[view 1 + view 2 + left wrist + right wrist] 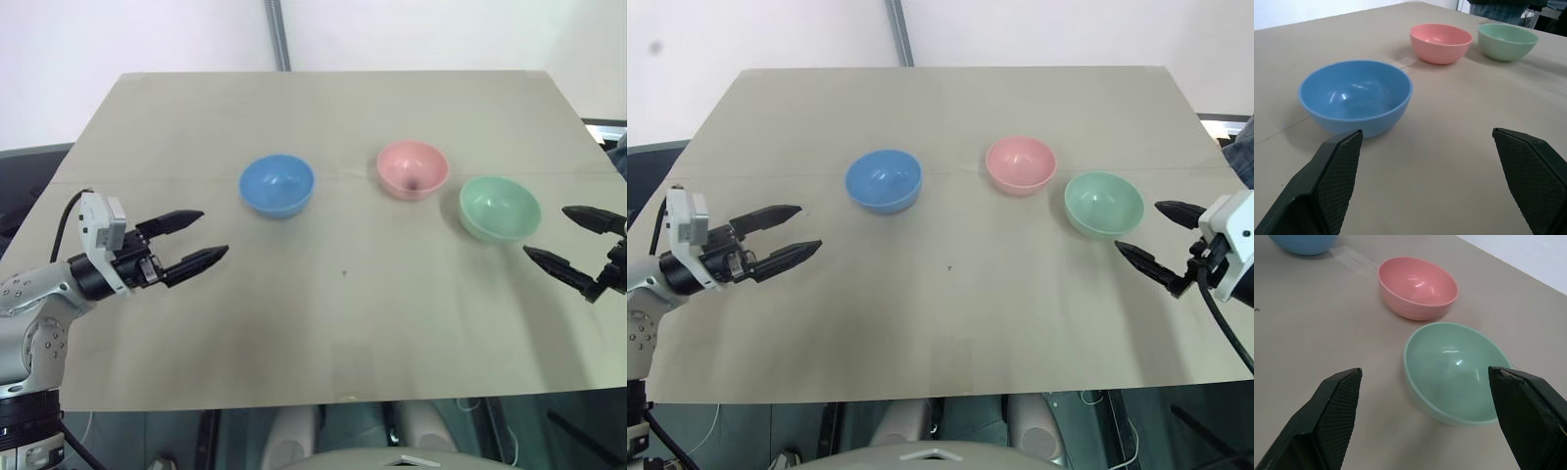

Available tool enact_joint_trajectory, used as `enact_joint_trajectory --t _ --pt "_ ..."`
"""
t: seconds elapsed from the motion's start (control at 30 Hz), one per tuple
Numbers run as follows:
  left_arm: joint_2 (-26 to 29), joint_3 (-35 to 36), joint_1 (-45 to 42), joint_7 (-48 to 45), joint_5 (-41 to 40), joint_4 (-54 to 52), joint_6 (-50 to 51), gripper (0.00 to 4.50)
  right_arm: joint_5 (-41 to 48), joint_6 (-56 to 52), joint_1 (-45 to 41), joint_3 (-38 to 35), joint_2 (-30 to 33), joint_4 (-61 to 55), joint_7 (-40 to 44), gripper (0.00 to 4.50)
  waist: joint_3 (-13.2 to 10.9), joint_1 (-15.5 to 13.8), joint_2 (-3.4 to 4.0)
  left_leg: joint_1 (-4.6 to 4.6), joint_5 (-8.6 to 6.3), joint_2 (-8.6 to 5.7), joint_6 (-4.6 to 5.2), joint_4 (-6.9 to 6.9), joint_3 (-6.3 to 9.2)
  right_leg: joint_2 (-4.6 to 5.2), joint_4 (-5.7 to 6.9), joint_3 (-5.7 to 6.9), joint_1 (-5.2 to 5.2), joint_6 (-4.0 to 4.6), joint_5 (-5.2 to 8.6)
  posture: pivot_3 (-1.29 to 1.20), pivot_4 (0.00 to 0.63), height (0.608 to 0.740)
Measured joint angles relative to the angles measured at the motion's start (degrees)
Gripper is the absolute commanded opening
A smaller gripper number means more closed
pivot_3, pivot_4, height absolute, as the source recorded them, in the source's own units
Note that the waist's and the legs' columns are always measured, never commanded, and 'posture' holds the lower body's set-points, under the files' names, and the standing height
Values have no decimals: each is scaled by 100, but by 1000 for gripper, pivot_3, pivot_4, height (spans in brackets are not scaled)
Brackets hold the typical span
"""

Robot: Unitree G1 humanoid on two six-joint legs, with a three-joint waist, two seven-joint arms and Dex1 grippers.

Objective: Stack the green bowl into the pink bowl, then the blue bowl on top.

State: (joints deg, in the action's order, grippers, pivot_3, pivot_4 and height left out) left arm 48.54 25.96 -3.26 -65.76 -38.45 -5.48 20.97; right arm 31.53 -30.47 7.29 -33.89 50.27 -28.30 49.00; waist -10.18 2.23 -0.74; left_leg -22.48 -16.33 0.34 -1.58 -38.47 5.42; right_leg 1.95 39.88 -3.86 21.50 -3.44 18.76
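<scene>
Left eye view: left end effector [204, 238] level, agape.

the tabletop [343, 323] lies bare across its whole near half, so either hand has open room to sweep in from the front edge. three obstacles stand in a loose row across the middle: the blue bowl [277, 185] to the left, the pink bowl [412, 169] right of centre, the green bowl [500, 208] further right. a wide gap separates blue from pink; pink and green sit near each other with only a narrow lane between. the left hand [203, 238], fingers spread, has clear surface up to the blue bowl. the right hand [1148, 234], also spread, hovers just beside the green bowl, nothing between them.
</scene>
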Motion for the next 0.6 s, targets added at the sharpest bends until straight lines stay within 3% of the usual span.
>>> enact_joint_trajectory --t 0.6 --pt "-30 -13 -240 245 -71 -197 266 4481 -4 0 -301 422 -71 22 -137 4500 0 2 0 0 0 1 0 0 -5 0 1 0 0 0 0 0 150 740"
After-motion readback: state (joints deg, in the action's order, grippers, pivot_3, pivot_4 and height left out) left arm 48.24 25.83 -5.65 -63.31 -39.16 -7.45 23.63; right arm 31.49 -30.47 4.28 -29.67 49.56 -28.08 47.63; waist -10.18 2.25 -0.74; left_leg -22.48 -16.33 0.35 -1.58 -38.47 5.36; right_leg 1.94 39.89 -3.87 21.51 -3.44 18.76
